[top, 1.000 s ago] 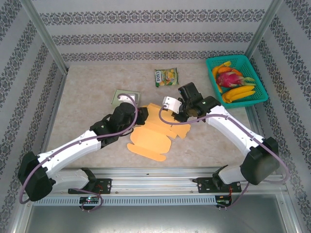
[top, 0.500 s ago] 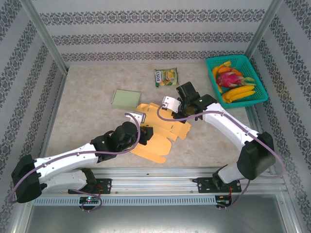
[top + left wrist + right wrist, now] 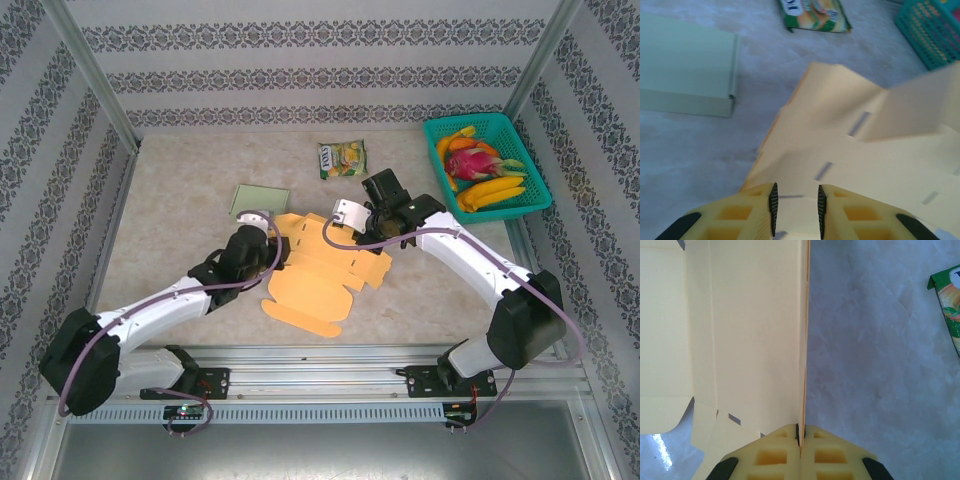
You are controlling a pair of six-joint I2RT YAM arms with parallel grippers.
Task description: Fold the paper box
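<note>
Tabletop (image 3: 170, 220) bears the paper box (image 3: 312, 285); right jaws pinch its edge, left jaws gape over it.

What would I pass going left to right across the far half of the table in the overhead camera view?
Green flat box → snack packet → teal fruit basket. The paper box, pinched by the right hand, spans too wide to place.
</note>
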